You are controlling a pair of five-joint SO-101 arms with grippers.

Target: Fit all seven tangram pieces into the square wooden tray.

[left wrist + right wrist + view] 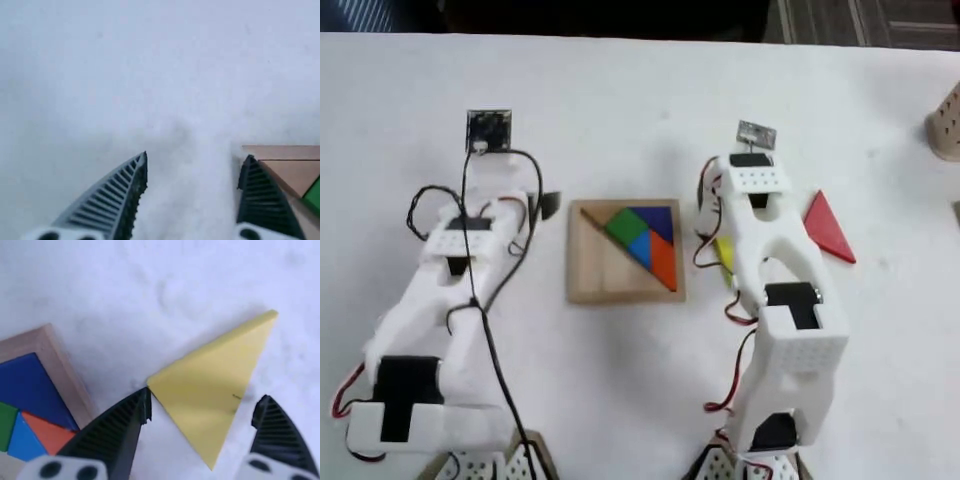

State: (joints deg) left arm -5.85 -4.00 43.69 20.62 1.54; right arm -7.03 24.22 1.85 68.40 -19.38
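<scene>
Broadly, we see a white surface (620, 120) spanning the high view, with a dark strip of room (620, 15) beyond its far edge. Two white arms extend over it side by side.

The left arm (450, 290) has its jaws spread wide over bare surface, with one black tip just beside a corner of the tray. The right arm (775, 290) has its jaws equally wide, straddling a flat yellow triangle (215, 385). We cannot tell whether either tip touches it.

Between the arms lies the square wooden tray (595, 270), pale and with a raised rim. The half towards the left arm is bare wood.

A flat red triangle (827, 228) lies outside the tray, beyond the right arm. The yellow triangle sits just beside the tray's rim.

Five pieces sit together in the tray's other half:
- a dark blue piece (658, 220)
- a green piece (627, 228)
- an orange parallelogram (663, 262)
- a lighter blue triangle (640, 250)
- a wood-brown triangle

From above, the right arm covers most of the yellow triangle. A beige perforated object (945, 125) is cut off at the surface's edge.
</scene>
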